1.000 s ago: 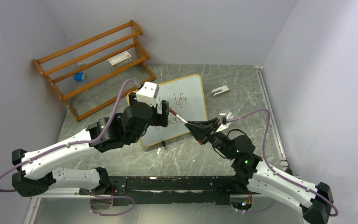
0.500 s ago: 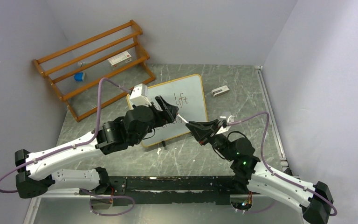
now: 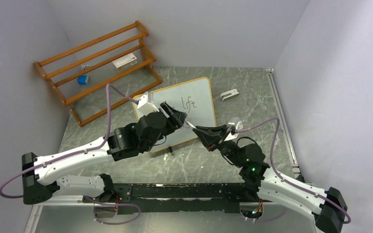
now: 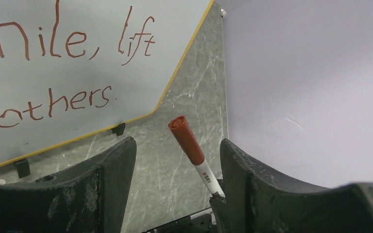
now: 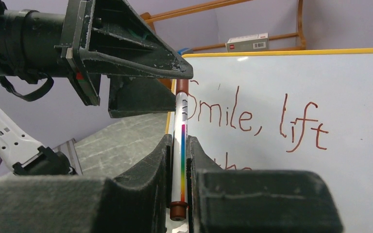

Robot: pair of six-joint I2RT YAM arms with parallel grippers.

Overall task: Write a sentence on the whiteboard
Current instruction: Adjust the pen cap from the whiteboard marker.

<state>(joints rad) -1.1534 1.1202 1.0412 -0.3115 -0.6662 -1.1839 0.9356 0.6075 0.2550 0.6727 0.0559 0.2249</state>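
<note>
The right gripper (image 5: 178,160) is clamping the marker (image 5: 181,131) between closed fingers, the left gripper (image 4: 177,145) is straddling its red end with jaws parted, and the whiteboard (image 5: 349,97) bearing the sentence (image 5: 262,119) is standing just beyond both.

Left arm (image 3: 77,156) is stretching forward and to the right, and the left gripper (image 3: 178,116) is hovering with jaws apart, one finger on each side of the marker (image 4: 187,141) cap. Right arm (image 3: 281,187) is angling in leftward, the right gripper (image 3: 200,131) pinching the marker tight, tip to tip with the other.
</note>
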